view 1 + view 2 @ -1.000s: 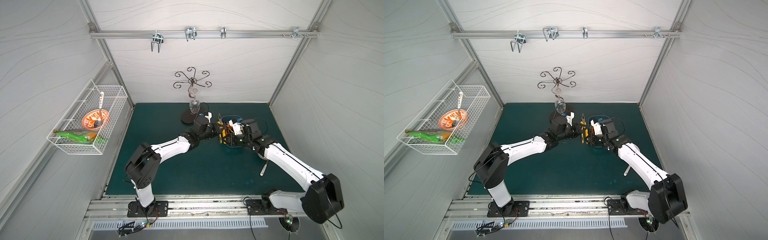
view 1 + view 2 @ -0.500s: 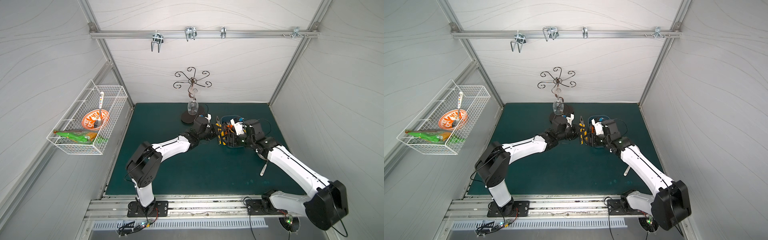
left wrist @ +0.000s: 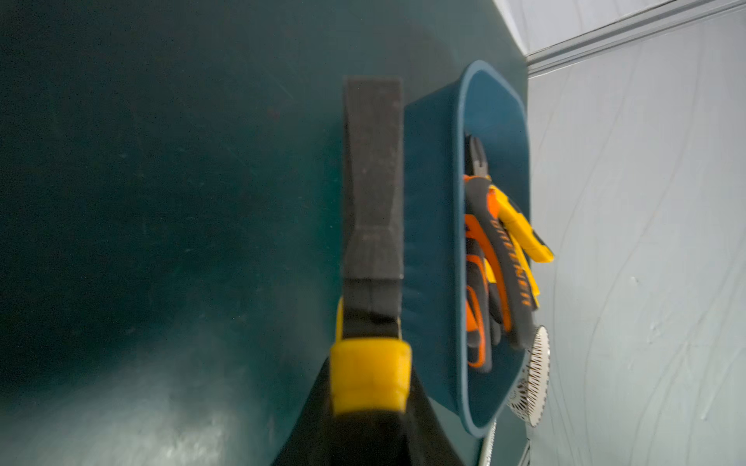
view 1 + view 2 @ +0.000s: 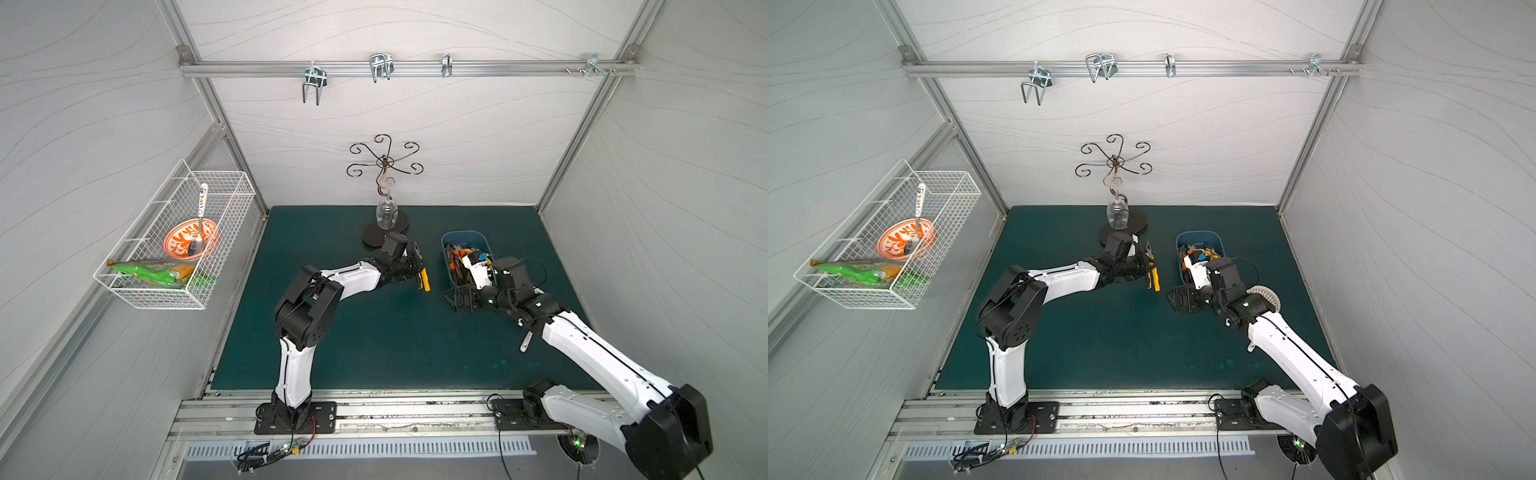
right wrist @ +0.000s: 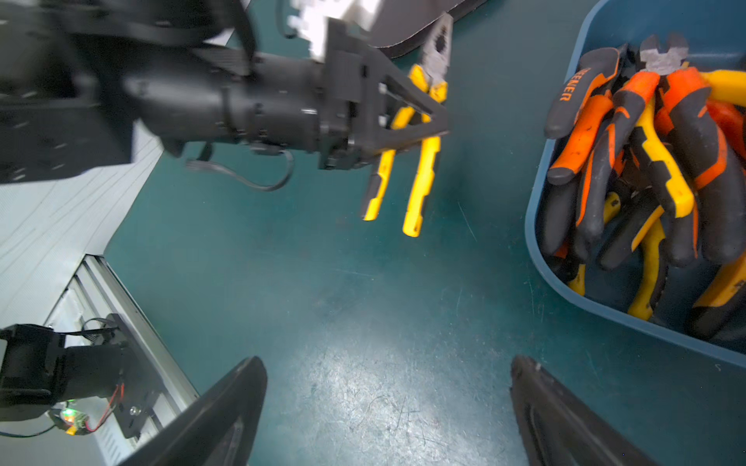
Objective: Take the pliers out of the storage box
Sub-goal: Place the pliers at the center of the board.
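Green tabletop: left pincer gripped yellow pliers, storage box beside wide, empty right pincer. Carry-out step; next likely needed set-down.

The dark green mat carries the blue storage box and a black stand base, apart.

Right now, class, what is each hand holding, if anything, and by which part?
The left hand grips yellow-handled pliers across both handles, just below the head. The right hand is open and holds nothing.
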Robot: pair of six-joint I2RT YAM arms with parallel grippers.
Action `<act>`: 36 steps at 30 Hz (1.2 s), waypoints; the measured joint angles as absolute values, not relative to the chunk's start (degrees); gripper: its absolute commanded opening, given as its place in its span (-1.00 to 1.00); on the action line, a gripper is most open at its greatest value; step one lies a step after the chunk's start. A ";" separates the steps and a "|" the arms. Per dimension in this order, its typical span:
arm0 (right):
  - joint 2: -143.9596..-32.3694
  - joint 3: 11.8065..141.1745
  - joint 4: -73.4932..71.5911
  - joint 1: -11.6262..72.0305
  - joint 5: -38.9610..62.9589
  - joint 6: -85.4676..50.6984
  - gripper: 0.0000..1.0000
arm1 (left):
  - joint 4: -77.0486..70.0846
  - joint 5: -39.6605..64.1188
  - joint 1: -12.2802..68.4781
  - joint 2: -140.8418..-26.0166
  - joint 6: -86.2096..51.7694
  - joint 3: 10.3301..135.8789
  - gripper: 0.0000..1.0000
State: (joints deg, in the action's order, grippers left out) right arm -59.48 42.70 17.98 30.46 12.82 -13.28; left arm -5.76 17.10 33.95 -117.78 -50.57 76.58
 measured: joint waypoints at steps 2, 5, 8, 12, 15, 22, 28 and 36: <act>-58.74 41.76 16.69 30.85 12.21 -12.93 0.98 | -4.67 17.47 33.95 -120.49 -50.11 79.09 -1.00; -57.30 39.77 13.74 31.48 10.92 -12.08 0.98 | -3.57 18.06 33.89 -124.11 -50.04 82.81 -1.00; -55.86 37.95 11.16 31.92 9.78 -11.84 0.98 | -2.83 18.55 33.89 -126.98 -50.04 85.62 -1.00; -55.55 37.54 9.63 32.03 8.69 -11.35 0.98 | -0.69 18.68 33.76 -130.47 -49.71 89.52 -1.00; -55.55 37.54 9.41 32.03 7.92 -10.87 0.98 | 0.93 18.90 33.50 -132.60 -49.43 92.88 -1.00; -55.88 37.54 9.43 32.03 6.63 -10.48 0.98 | 3.84 19.38 32.84 -134.87 -49.17 97.21 -0.39; -56.38 37.54 9.43 32.03 5.93 -10.41 0.98 | 5.17 19.55 32.49 -134.85 -48.47 98.35 -0.10; -56.73 37.60 9.56 32.01 1.91 -10.59 0.98 | 6.20 18.90 32.23 -133.05 -47.18 97.43 0.45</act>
State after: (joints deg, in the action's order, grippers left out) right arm -56.73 37.60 9.56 32.01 1.91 -10.59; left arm 6.20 18.90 32.23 -133.05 -47.18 97.43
